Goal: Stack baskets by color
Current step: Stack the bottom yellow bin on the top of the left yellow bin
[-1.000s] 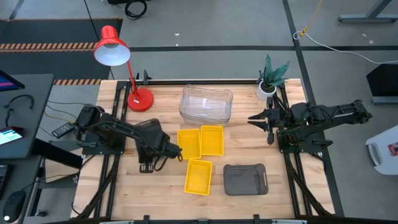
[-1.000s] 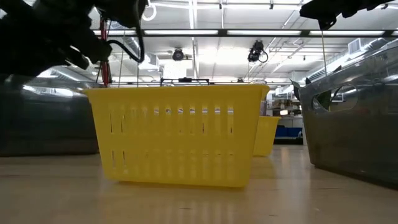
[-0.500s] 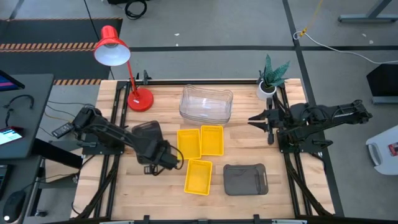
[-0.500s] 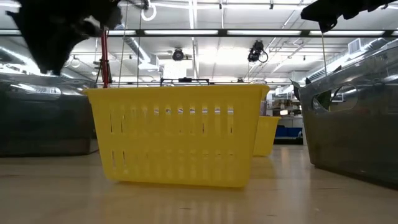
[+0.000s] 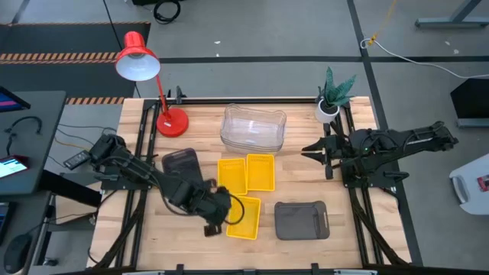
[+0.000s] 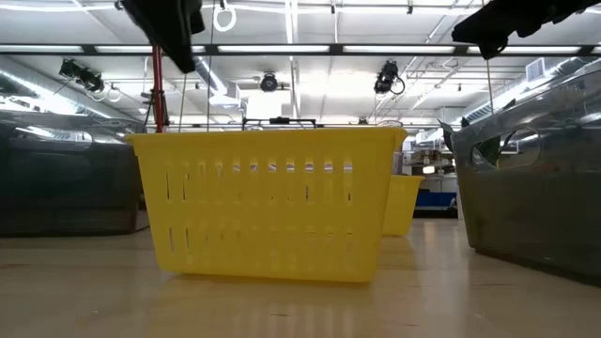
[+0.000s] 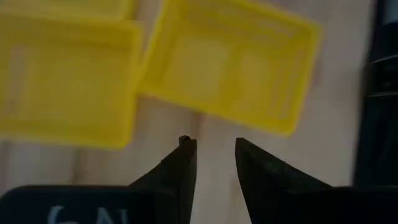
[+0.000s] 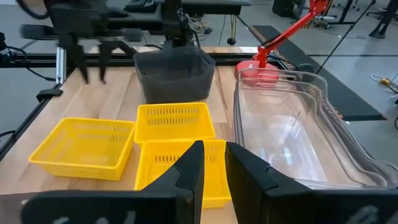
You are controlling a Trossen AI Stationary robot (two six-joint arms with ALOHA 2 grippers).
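Grey floor (image 5: 267, 61) surrounds the wooden table (image 5: 145, 229); a striped mat (image 5: 53, 57) and dark desk (image 5: 30, 137) lie beside it, ceiling strip lights (image 6: 291, 49) overhead

Left arm: extended diagonally across the table toward its middle front, wrist angled down. Left gripper (image 5: 216, 223): fingers (image 7: 180, 163) held slightly apart (a narrow gap was seen between them), nothing gripped. Right arm: folded at the table's right edge. Right gripper (image 5: 309, 150): raised, fingers (image 8: 186, 167) narrowly parted, empty.
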